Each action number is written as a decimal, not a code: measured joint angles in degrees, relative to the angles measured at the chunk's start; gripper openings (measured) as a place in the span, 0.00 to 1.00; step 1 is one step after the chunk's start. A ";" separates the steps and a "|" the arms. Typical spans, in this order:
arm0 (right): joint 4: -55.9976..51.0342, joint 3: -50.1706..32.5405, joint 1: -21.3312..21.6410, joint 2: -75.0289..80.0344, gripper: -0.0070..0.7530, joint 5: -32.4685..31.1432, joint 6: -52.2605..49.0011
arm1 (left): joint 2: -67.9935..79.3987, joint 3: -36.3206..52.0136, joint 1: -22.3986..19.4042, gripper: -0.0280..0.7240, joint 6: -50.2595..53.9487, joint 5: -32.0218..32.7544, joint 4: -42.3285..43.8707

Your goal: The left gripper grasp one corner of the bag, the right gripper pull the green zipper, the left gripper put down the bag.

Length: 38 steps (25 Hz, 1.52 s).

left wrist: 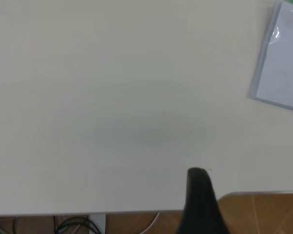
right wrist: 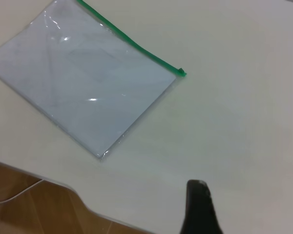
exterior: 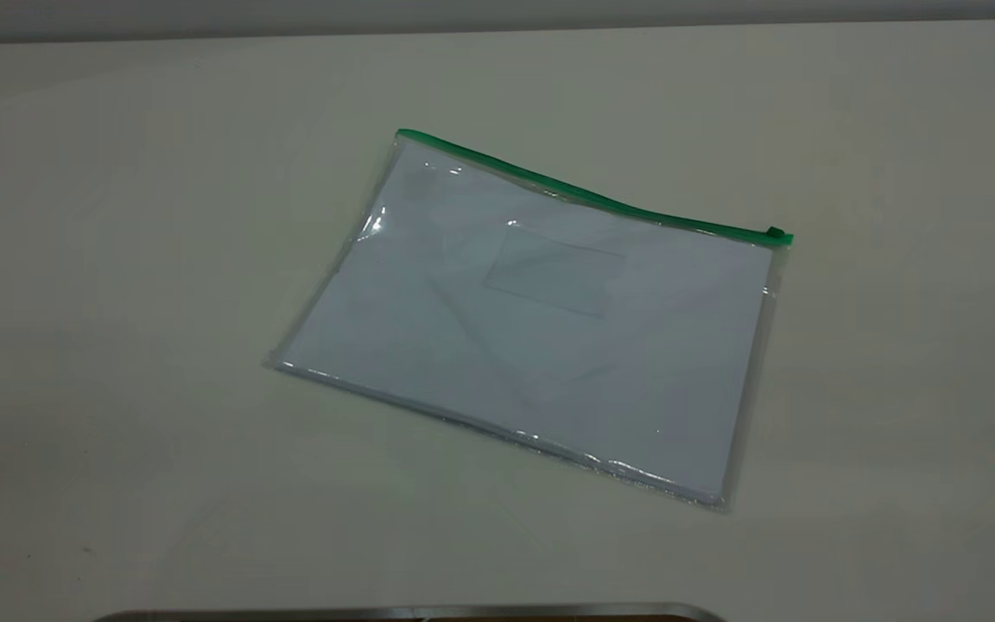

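On the table (exterior: pixel 117 259), the bag (exterior: pixel 532 328) lies flat, ungripped, its green zipper (exterior: pixel 584 197) slider at three o'clock; my claws' state I cannot tell.

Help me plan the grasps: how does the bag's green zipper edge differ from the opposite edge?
The green zipper edge is an opaque green strip with a slider at its right end; the opposite edge of the bag is clear plastic with no slider. The zipper edge lies farther from the exterior camera. Both lie flat on the table.
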<state>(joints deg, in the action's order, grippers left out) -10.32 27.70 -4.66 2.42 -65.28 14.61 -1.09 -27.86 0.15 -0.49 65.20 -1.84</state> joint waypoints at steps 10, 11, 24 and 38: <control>0.00 -0.04 1.39 0.00 0.73 0.00 0.00 | 0.00 0.00 0.00 0.82 0.00 0.00 0.00; 0.00 -0.04 2.00 0.00 0.73 0.00 0.00 | 0.00 0.00 0.00 0.82 0.00 0.00 0.00; 2.85 -0.04 5.11 -3.36 0.73 0.06 -4.01 | 0.00 0.00 0.00 0.82 0.00 0.00 0.00; 5.99 -0.04 5.11 -3.36 0.73 0.15 -6.81 | 0.00 0.00 0.00 0.82 0.14 0.00 0.00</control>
<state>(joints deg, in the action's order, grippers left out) -4.32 27.65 0.45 -0.94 -65.12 7.80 -1.09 -27.86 0.15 -0.35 65.20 -1.84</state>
